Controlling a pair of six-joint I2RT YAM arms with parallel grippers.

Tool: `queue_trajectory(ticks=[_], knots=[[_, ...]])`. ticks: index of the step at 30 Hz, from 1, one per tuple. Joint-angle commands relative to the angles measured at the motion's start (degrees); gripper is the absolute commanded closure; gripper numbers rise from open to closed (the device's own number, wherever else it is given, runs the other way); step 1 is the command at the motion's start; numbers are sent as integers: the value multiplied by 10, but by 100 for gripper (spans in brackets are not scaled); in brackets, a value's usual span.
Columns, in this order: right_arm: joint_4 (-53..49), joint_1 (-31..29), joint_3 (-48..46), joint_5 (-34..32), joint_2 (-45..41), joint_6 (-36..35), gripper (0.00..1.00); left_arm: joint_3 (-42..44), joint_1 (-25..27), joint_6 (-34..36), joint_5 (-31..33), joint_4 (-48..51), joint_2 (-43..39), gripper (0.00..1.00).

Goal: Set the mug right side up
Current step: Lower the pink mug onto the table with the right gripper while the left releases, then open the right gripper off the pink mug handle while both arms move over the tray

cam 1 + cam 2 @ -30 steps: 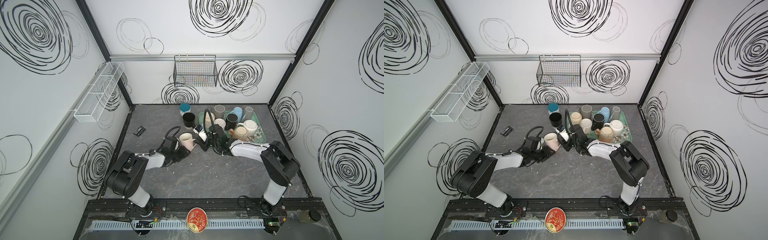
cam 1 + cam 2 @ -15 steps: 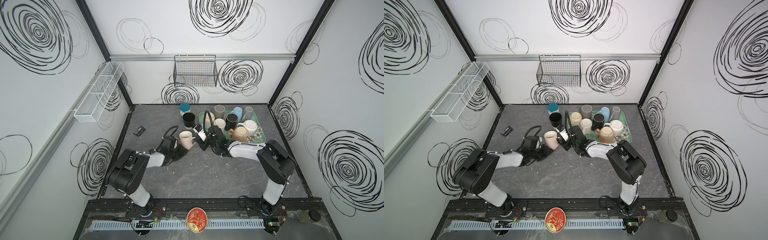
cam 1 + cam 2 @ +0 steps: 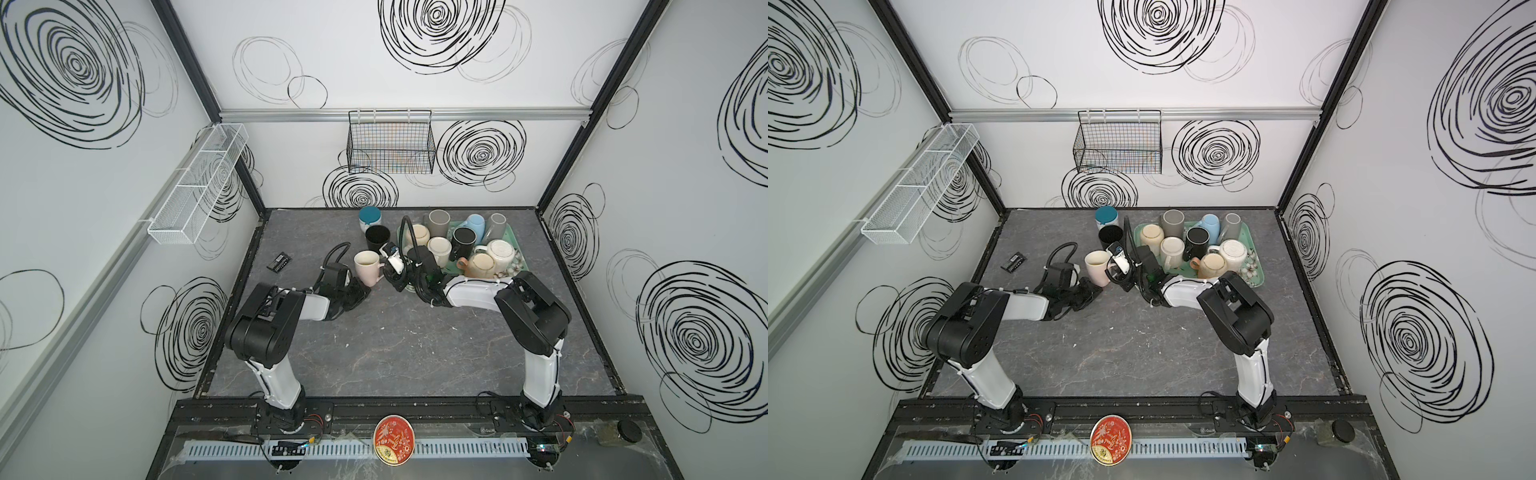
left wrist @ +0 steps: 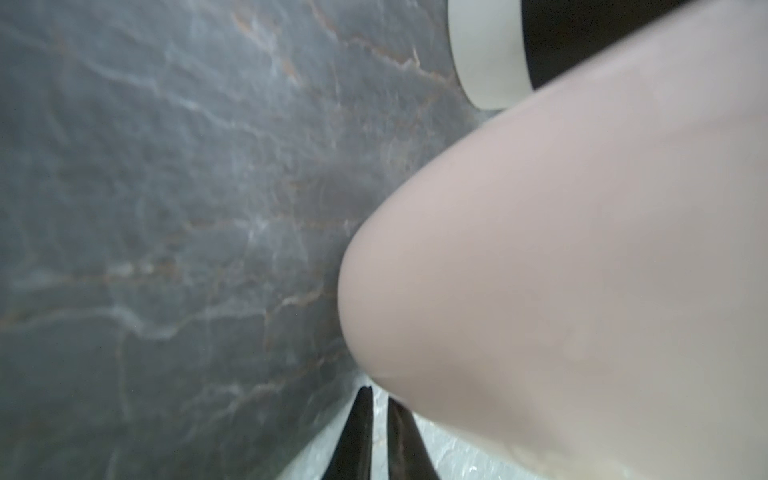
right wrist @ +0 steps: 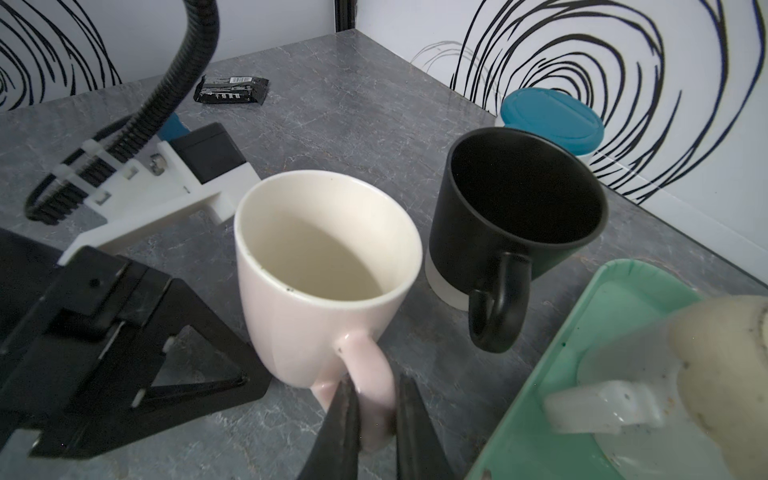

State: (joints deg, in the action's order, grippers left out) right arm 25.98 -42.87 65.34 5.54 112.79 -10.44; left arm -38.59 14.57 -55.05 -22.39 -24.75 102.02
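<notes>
The pale pink mug [image 3: 368,266] [image 3: 1097,266] stands upright on the grey table with its cream inside facing up [image 5: 324,249]. My right gripper [image 5: 374,386] is shut on the mug's handle, reaching in from the tray side [image 3: 390,276]. My left gripper [image 4: 376,392] is shut with nothing between its fingers. It lies low on the table just in front of the mug's base [image 3: 360,291]. In the left wrist view the mug's wall [image 4: 582,270] fills most of the picture.
A black mug [image 3: 377,237] and a teal-lidded container [image 3: 370,217] stand close behind the pink mug. A green tray [image 5: 557,357] with several mugs sits beside it. A black packet [image 3: 279,262] lies near the left wall.
The left gripper has shut and no longer holds the mug's body. The mug, leaning a second ago, now stands upright, slightly farther back. The right gripper stayed shut on the handle.
</notes>
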Motion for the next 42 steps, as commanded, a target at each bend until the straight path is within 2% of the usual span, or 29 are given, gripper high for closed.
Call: queue_trajectory(ticks=[1,4,8,17,24,29,35,42], knots=[[-33,8,10,-14,19,-25,100,-18,-7,2,-11,-38,20,88],[-35,10,7,-14,18,-30,99,-27,-9,2,-15,-40,31,88],[-37,11,-5,-16,15,-31,88,-37,-10,2,-20,-40,43,88],[-42,14,-8,-10,8,-40,79,-38,-8,5,-21,-38,49,89],[-50,17,-10,4,0,-42,65,-25,-1,7,-13,-26,36,89],[-62,17,-13,17,-16,-37,61,-11,5,7,0,-10,8,88],[-107,30,-10,32,-74,15,57,-6,13,16,16,38,-38,86],[-197,83,-4,39,-195,91,51,-10,31,43,50,140,-120,77]])
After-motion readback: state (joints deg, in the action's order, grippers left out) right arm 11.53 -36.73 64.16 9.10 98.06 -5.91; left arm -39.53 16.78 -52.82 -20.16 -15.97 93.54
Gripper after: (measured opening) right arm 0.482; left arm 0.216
